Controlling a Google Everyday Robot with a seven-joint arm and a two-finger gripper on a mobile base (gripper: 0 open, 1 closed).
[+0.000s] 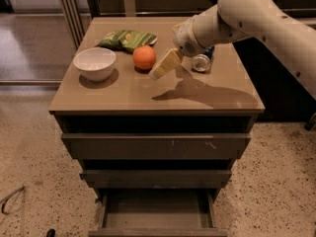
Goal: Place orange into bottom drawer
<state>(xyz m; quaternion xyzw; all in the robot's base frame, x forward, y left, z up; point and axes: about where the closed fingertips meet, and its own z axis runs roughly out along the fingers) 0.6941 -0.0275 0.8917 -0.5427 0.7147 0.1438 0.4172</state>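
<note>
The orange [144, 57] sits on the cabinet top [148, 95], right of the white bowl [95, 63]. My gripper [166, 64] hangs just above the top, close to the orange's right side, its cream tip pointing down-left towards the fruit. It holds nothing that I can see. The bottom drawer [157, 216] is pulled out below the two drawers above it, and its tray is empty.
A green snack bag [127, 38] lies behind the orange and the bowl. A small can [201, 62] lies on the top to the right of my gripper. My arm [256, 14] reaches in from the upper right. Speckled floor surrounds the cabinet.
</note>
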